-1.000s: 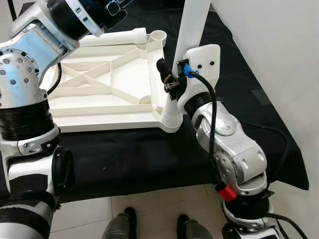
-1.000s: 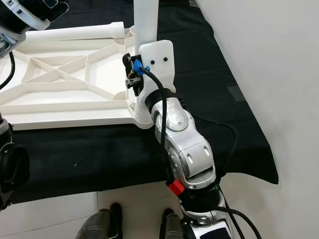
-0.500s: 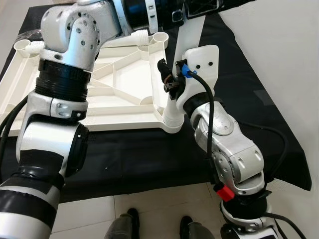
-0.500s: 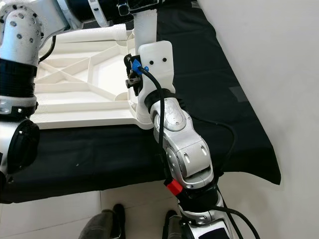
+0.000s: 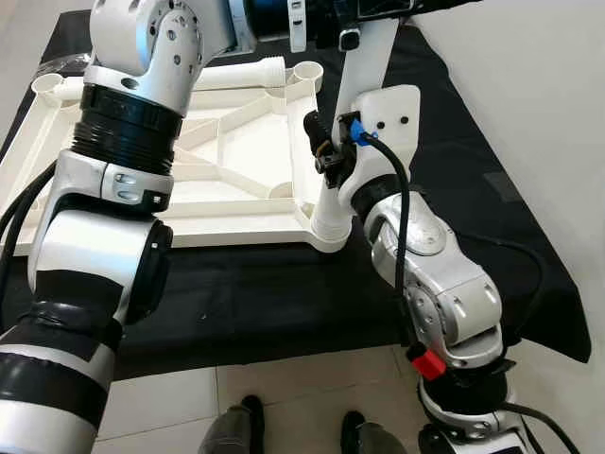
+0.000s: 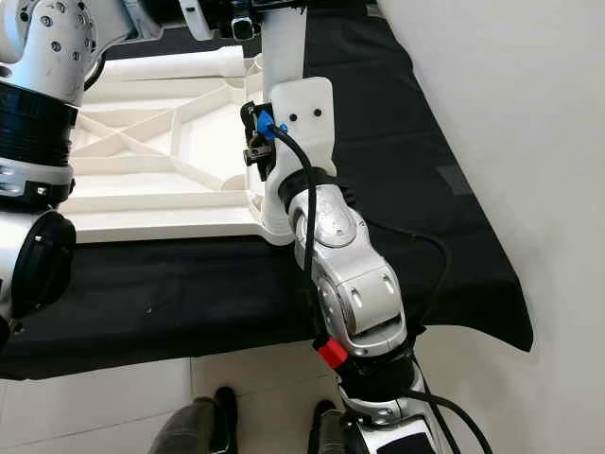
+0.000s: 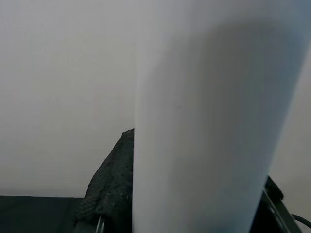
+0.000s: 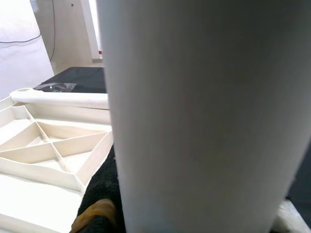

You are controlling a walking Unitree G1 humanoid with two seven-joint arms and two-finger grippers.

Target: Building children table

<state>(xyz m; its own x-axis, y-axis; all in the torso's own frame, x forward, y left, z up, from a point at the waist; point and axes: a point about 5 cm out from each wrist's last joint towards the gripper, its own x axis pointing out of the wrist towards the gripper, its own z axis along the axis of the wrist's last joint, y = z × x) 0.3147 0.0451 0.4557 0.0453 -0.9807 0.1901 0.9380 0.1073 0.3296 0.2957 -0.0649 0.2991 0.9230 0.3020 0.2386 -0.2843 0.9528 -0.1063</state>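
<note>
The white table top (image 5: pixel 227 142) lies upside down on a black cloth, its ribs facing up. A white table leg (image 5: pixel 364 71) stands upright in the near right corner socket (image 5: pixel 326 232). My right gripper (image 5: pixel 333 175) is shut on the lower part of this leg, and the right wrist view has the leg (image 8: pixel 209 116) pressed close. My left arm reaches across the table top, and my left gripper (image 5: pixel 364 11) sits at the upper part of the same leg (image 7: pixel 204 126). A second leg (image 5: pixel 227 74) lies along the far edge.
The black cloth (image 5: pixel 284 293) covers the low surface and hangs over its front edge. A white wall (image 5: pixel 529 95) rises close on the right. Open sockets show at the far right corner (image 5: pixel 302 69) and far left corner (image 5: pixel 47 85). Tiled floor (image 5: pixel 284 397) lies below.
My left arm has swung from the far left across the table top to the top of the upright leg. The right gripper and the leg have stayed put.
</note>
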